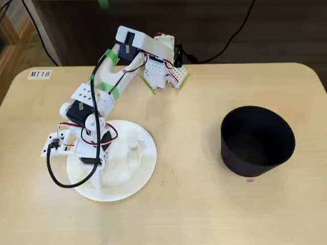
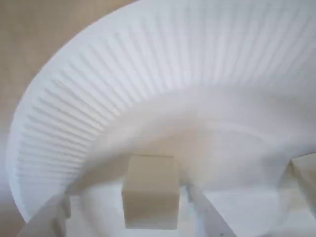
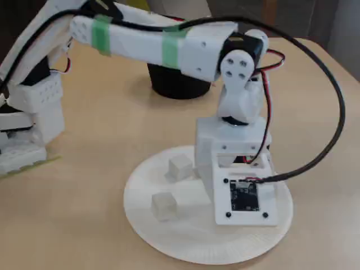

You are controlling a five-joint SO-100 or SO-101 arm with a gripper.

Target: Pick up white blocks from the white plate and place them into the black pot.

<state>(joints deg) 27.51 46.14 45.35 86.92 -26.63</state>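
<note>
Where the arm folds down from its base at the table's far edge in a fixed view, the gripper hangs over the white plate, covering the plate's left half. Two white blocks show on the plate's bare right part: one block nearer the far rim and a second block just below it. The black pot stands well to the right of the plate, apart from it, and no blocks can be made out in its dark inside. A small pink mark lies on the table just in front of the pot. A white label at the table's far left corner, well beyond the plate, reads "MT18".

In the wrist view the ribbed rim of the plate curves across the top. A cream cube sits on the plate's flat centre between the two fingers, one finger spread off to the cube's left and the other close at its right; the jaws are parted and whether they touch the cube cannot be told. Another chunk shows at the right edge, still on the plate.

In another fixed view the wrist block stands upright over the plate, the fingertips hidden behind it. Two blocks lie to its left on the plate, one nearer the pot and one nearer the camera. The pot stands beyond the plate, partly behind the arm.
</note>
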